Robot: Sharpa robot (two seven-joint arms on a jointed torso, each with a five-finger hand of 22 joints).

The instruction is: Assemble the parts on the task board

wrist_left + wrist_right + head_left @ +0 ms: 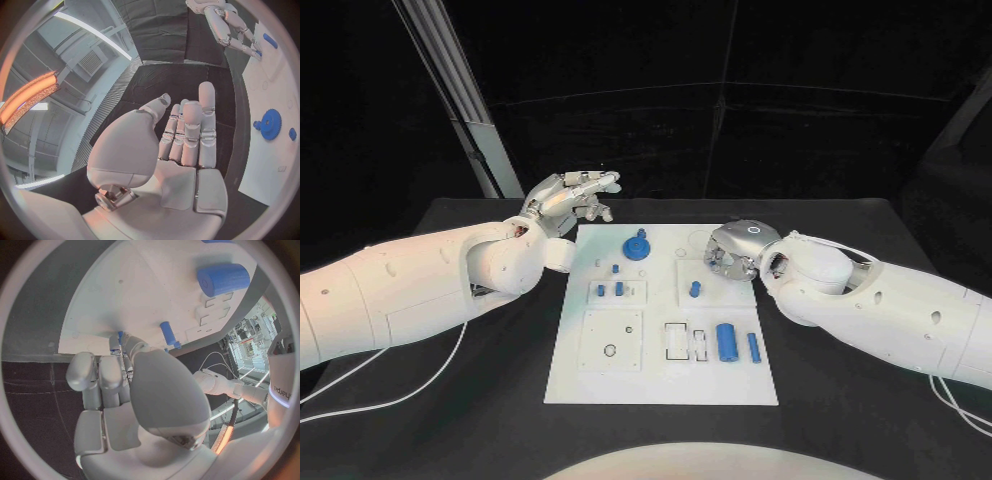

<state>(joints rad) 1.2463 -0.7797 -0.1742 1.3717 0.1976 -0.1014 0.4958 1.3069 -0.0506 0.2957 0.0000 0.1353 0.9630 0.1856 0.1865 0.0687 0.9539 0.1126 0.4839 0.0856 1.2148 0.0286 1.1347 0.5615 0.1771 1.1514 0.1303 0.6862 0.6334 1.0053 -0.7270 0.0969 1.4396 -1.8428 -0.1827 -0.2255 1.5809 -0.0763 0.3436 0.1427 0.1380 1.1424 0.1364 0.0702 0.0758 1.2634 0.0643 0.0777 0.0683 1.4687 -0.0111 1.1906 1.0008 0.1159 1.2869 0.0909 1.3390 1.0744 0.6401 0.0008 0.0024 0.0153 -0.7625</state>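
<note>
We see the task board (661, 385) lying flat in the middle of the black table (473, 420). On it stand a blue gear (638, 246) near its far edge, a small blue peg (694, 289) towards the middle, and a thick blue cylinder (727, 341) beside a thin blue rod (753, 347) near the right edge. The right hand (737, 250) sits over the board's far right corner; we cannot tell whether its curled fingers grip anything. The left hand (571, 198) hovers off the board beyond its far left corner, fingers partly curled, holding nothing.
</note>
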